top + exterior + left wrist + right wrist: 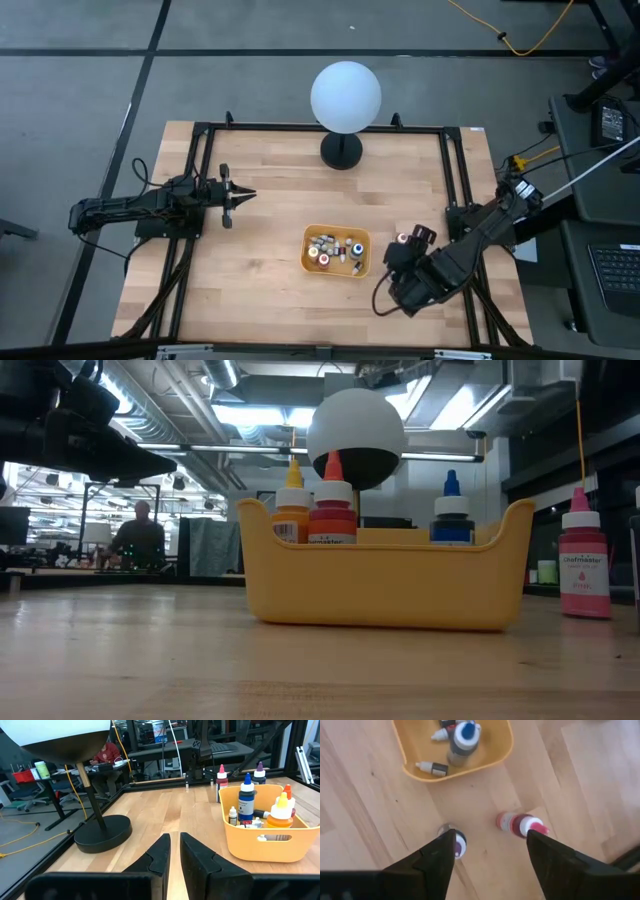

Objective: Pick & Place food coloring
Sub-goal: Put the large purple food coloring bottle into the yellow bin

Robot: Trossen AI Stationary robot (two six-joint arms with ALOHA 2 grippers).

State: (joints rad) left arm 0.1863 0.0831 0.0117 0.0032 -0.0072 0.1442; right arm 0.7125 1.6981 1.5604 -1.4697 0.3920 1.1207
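Observation:
The food coloring bottles are small, most with bright caps. Several stand or lie in a yellow bin [336, 252] at mid-table, among them an orange one [291, 510], a red one [332, 512] and a blue one [452, 515]. A pink bottle [522, 825] and a purple bottle [458, 845] stand upright on the wood right of the bin. My right gripper [490, 837] hangs open above these two, pointing steeply down; one bottle shows by each fingertip. My left gripper [240, 195] waits at the table's left, level and shut.
A lamp with a white globe [345, 95] and a round black base [341, 150] stands at the table's far middle. A black frame [455, 170] runs around the table top. Bare wood lies between the bin and my left gripper. A person [140, 535] sits far behind the table.

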